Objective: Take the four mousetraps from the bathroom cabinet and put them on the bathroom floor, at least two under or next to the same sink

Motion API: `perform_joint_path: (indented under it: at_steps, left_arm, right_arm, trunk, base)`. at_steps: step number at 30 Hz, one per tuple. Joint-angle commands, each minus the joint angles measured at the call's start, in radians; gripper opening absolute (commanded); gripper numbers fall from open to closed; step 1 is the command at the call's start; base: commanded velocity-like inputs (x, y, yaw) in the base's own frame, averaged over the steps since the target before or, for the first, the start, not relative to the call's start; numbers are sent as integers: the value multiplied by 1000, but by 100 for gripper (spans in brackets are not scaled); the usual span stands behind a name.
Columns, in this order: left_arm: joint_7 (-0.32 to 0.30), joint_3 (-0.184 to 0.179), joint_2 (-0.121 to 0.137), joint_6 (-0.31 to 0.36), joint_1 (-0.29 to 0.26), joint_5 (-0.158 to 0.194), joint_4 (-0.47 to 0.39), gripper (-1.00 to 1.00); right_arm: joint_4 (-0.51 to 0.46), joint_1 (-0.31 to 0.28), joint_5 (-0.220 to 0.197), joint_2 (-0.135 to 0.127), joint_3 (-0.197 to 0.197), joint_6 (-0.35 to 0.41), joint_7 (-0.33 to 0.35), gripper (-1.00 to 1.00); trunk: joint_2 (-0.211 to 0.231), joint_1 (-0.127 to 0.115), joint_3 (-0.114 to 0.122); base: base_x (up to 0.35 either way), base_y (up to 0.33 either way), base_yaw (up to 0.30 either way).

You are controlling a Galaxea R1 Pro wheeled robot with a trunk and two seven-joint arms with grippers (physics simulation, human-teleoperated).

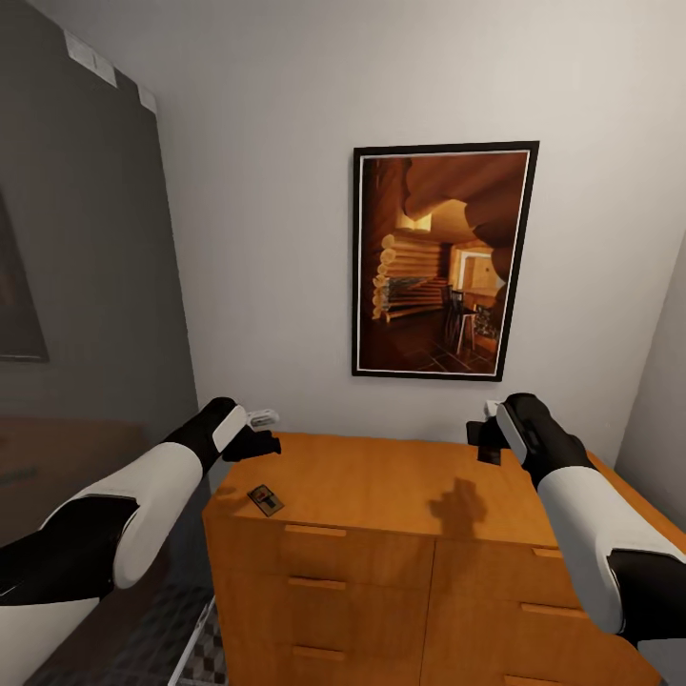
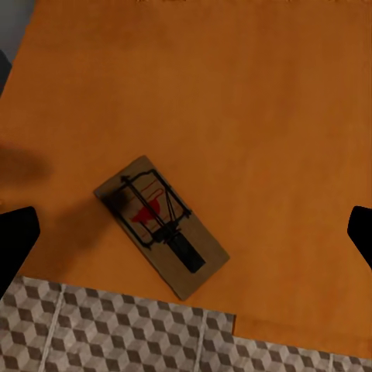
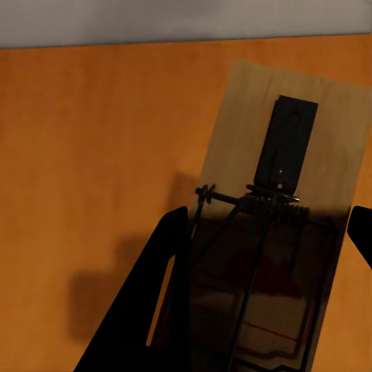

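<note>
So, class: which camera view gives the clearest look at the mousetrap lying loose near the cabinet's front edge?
The left wrist view: the mousetrap lies whole on the cabinet, wire and red patch plain. The head view shows it tiny. The right wrist view shows a different trap, held in the right hand.

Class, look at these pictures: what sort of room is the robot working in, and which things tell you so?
Probably a small room in a home: a wooden cabinet with drawers against a white wall, a framed picture above it, and cube-patterned floor tiles.

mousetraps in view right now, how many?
2. One mousetrap lies on the cabinet top near its front-left corner; the other mousetrap is held in the right gripper. More may be hidden.
</note>
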Motion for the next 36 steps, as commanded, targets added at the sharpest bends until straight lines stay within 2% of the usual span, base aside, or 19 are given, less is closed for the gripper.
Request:
perform_joint_path:
  at_steps: [1,13,21,28,36]
  left_arm:
    - [7,-8,0,3,-1,11,-1,100]
    - [6,-8,2,1,-1,12,8,100]
    - [8,-7,-7,2,0,17,16,100]
    - [9,-6,-12,-4,-1,22,85,100]
    - [9,-4,-8,-72,0,23,153,100]
  right_arm:
    - [-1,-1,-6,0,-2,4,-1,-100]
    - [0,-1,-6,-1,-2,3,0,-100]
    - [0,-1,-6,-1,-2,2,1,-100]
    - [3,-1,-6,-2,-2,-2,2,-100]
    - [6,-1,-8,-2,-2,-22,3,-100]
  trunk:
    - [-1,0,-2]
    - [-1,0,-2]
    - [-1,0,-2]
    - [-1,0,-2]
    - [-1,0,-2]
  base:
    - [0,0,0]
    - [98,0,0]
    - [11,0,0]
    - [1,0,0]
    - [0,0,0]
